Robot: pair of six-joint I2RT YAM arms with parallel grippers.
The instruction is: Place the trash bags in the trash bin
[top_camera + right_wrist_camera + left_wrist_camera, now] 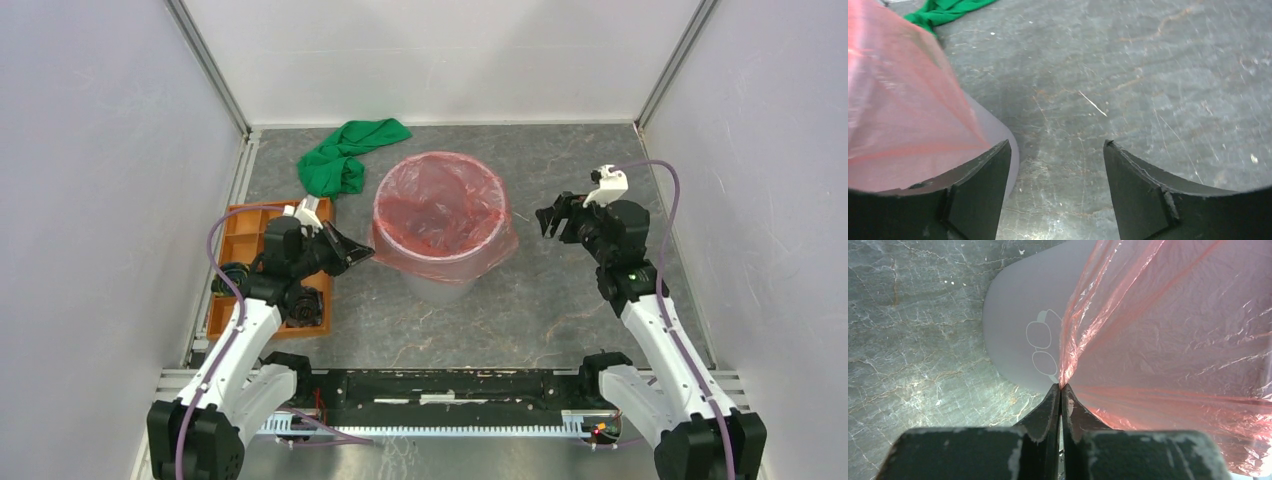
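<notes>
A round light-grey plastic bin (440, 285) stands upright near the middle of the dark marbled surface (560, 310). The thin translucent red plastic bag (440, 205) sits down inside it as a liner. Its mouth is folded out over the rim, and its wrinkled skirt hangs partway down the outer wall all round.

The left hand (365, 252) reaches in from the left, at the bin's left side just under the rim. From its wrist camera the left hand (1061, 389) is clenched, tips pressed together. The bag (1173, 340) is drawn out to a taut point exactly at those tips, so it looks to be pinching a fold of the skirt, though the film between the pads is too thin to see outright. The bin's bare grey wall (1018, 330) shows just beyond.

The right hand (547, 220) hangs to the right of the bin, apart from it, with its jaws spread and nothing between them. In its own view the right hand (1057, 147) frames only bare surface, with the bag (898, 100) off to its left.

A crumpled green cloth (345, 155) lies behind the bin to the left, and an orange compartment tray (245, 235) sits under the left arm.
</notes>
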